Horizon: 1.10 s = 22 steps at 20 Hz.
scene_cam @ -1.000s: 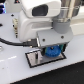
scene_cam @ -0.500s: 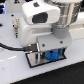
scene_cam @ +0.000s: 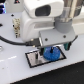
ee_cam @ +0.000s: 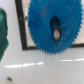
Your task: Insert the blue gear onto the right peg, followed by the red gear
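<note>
One blue gear [ee_cam: 54, 26] lying flat

The white arm reaches down, end effector [scene_cam: 50, 46] low, jaws partly hidden.

Looks like a robotics lab or a simulated test bench. Bare white tabletop [scene_cam: 15, 65], white Franka arm [scene_cam: 45, 15] over it, black cable [scene_cam: 6, 36] trailing at the exterior view's left. Main fixture: grey black-bordered plate [scene_cam: 34, 59] carrying a blue gear [scene_cam: 51, 52]. Plain background, no household items visible.
</note>
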Motion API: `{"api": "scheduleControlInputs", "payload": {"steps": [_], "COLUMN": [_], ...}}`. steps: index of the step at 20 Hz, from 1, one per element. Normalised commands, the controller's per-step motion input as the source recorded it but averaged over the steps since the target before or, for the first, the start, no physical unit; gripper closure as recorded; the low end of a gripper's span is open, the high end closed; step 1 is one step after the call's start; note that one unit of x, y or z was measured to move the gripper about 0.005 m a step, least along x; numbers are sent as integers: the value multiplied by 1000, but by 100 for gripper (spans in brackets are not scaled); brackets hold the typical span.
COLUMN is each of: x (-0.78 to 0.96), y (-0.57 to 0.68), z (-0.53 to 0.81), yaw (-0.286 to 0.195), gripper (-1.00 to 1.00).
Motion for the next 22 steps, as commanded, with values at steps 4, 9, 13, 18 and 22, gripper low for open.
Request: {"api": "scheduleControlInputs", "payload": {"steps": [4,9,13,18,22], "x": [-470,-715,-789,-784,-736], "y": [226,196,96,56,29], "z": [240,73,-2,-41,-122], "yaw": [0,0,0,0,0], "gripper": [-100,-100,-100,-100,-100]}}
